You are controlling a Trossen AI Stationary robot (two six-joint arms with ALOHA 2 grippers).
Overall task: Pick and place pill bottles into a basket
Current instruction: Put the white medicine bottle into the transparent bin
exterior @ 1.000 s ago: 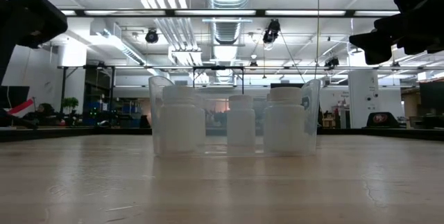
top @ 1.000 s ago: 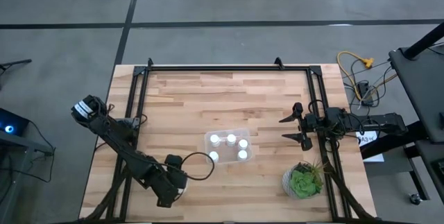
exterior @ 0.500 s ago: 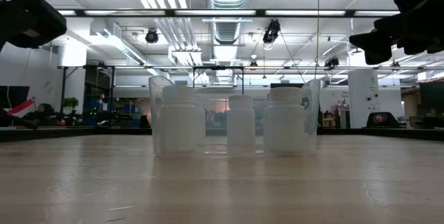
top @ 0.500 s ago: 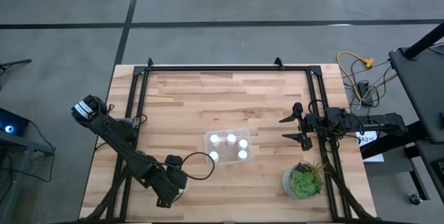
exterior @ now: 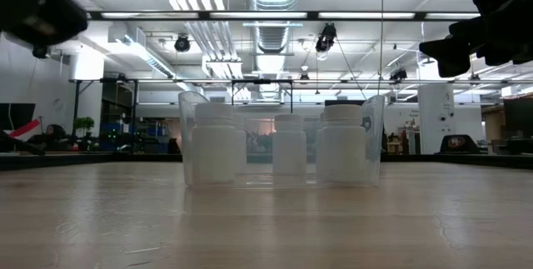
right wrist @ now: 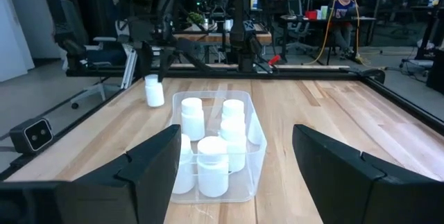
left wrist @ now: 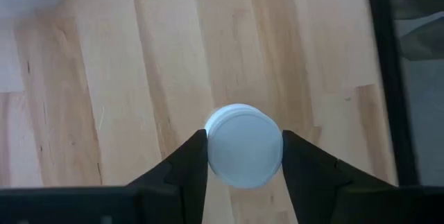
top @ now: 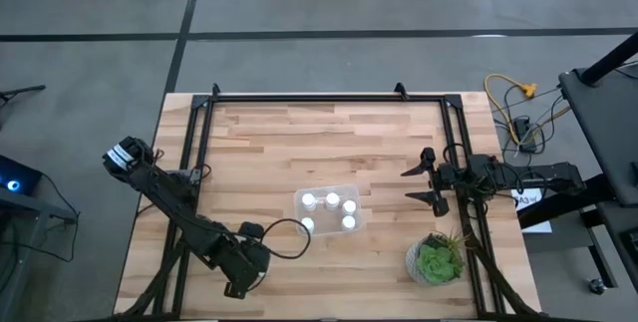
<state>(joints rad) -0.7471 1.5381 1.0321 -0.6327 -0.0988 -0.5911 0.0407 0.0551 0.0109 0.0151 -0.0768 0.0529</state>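
Note:
A clear basket (top: 298, 198) stands on the wooden table at about its centre and holds several white pill bottles (top: 332, 200), upright on their bases; the low view shows three of them (exterior: 215, 144). One more white bottle (left wrist: 243, 146) stands upright near the table's near left corner, with my left gripper (left wrist: 243, 135) shut on it. In the high view this gripper (top: 242, 280) hides that bottle; the right wrist view shows the bottle (right wrist: 154, 92) beyond the basket (right wrist: 257, 141). My right gripper (top: 415, 184) waits open at the table's right side, level, pointing at the basket. My left gripper pinches the lone bottle between its two fingers (left wrist: 196, 156), one on each side of its capped top (left wrist: 216, 138). The fingers come steeply from above. The bottle is upright; I cannot tell whether its base rests on the table.
A green potted plant (top: 436, 260) stands at the near right corner. Black frame rails (top: 199, 133) run along the table's left, right and far sides. Bare wood (top: 319, 133) lies between the basket and the far rail.
My left arm's wrist has shifted a little and shows slightly higher in the low view. The basket, the bottles in it and my right arm have kept still.

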